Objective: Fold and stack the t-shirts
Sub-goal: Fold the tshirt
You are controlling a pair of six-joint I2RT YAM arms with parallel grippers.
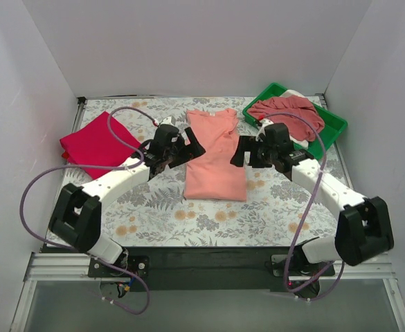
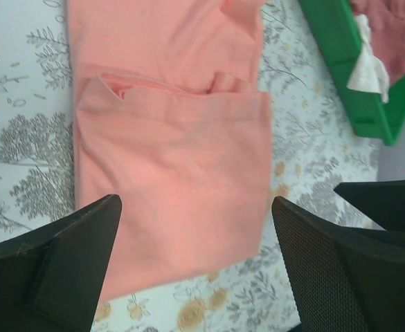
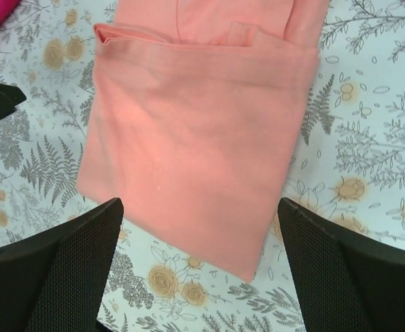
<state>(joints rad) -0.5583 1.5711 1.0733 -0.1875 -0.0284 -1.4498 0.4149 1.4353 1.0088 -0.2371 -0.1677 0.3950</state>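
Observation:
A salmon-pink t-shirt [image 1: 216, 155] lies partly folded in the middle of the floral table, with its lower half doubled over. It also shows in the left wrist view [image 2: 171, 166] and the right wrist view [image 3: 195, 145]. A folded crimson-red t-shirt [image 1: 95, 144] lies at the back left. A dusty rose-red shirt [image 1: 285, 111] and a white one [image 1: 297, 93] lie crumpled in the green tray [image 1: 334, 119]. My left gripper [image 1: 192, 149] hovers open at the pink shirt's left edge. My right gripper [image 1: 240, 153] hovers open at its right edge. Both are empty.
The green tray stands at the back right corner, also in the left wrist view [image 2: 340, 62]. White walls close in the table on three sides. Floral tablecloth [image 1: 154, 207] is bare in front of the pink shirt.

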